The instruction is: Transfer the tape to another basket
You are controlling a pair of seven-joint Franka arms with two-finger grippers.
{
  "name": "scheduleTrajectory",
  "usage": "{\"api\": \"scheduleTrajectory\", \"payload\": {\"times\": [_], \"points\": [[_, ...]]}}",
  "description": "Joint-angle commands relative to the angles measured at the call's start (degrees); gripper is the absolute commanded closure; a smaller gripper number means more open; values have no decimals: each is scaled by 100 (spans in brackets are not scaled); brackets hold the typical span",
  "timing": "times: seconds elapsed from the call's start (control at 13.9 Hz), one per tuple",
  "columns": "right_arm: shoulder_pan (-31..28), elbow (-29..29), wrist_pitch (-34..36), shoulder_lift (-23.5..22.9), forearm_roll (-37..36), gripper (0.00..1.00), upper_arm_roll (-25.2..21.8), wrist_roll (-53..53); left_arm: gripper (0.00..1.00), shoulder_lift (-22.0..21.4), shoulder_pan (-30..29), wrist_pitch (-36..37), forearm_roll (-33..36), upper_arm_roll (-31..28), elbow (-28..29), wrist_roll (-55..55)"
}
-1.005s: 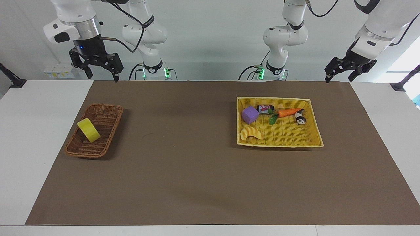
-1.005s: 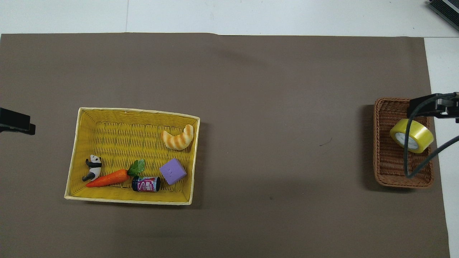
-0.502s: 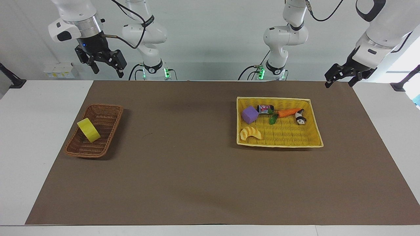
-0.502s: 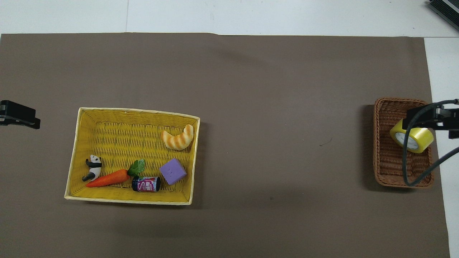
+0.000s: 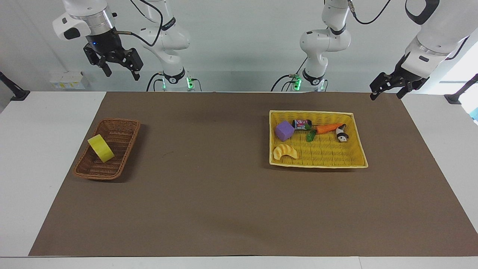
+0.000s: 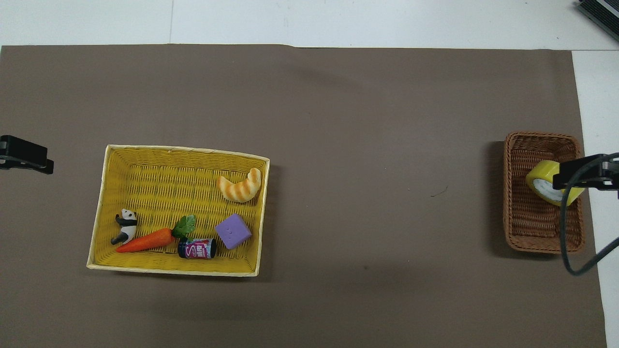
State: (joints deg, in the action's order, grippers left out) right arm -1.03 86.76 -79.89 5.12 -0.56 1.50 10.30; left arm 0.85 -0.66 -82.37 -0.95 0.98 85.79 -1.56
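The right gripper [image 5: 118, 68], fingers spread and empty, hangs high above the table's right end; the tape [image 5: 101, 148] stands on edge in the brown basket [image 5: 123, 129] at its end, far from the waiting left gripper [image 5: 388, 89], also open

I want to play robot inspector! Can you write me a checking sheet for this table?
Surface: brown mat over a white table.
Job's things: yellow tape leans in the brown wicker basket, at the right arm's end.
Clutter: yellow tray at the left arm's end holds a purple block, croissant toy, carrot, panda and small can.
End effectors: right end effector open, raised, holding nothing; left end effector open, raised, holding nothing.
Cables: black cable crosses the overhead view over the basket.
Surroundings: pale wall, green lights at the arm bases.
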Motion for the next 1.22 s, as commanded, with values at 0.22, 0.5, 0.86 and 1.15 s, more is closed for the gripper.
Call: {"api": "scheduleTrajectory", "payload": {"times": [0.22, 0.5, 0.86, 1.15], "points": [[-38, 228, -36, 191, -173, 0, 8, -256, 0, -59, -48, 19, -72, 7, 43, 24], [-56, 237, 25, 191, 20, 0, -18, -282, 0, -85, -48, 10, -72, 7, 70, 50], [-56, 298, -18, 209, 21, 0, -53, -440, 0, -85, -48, -7, -72, 7, 70, 51], [-108, 351, -27, 244, 12, 0, -71, -660, 0, -85, -48, -7, -72, 7, 79, 59]]}}
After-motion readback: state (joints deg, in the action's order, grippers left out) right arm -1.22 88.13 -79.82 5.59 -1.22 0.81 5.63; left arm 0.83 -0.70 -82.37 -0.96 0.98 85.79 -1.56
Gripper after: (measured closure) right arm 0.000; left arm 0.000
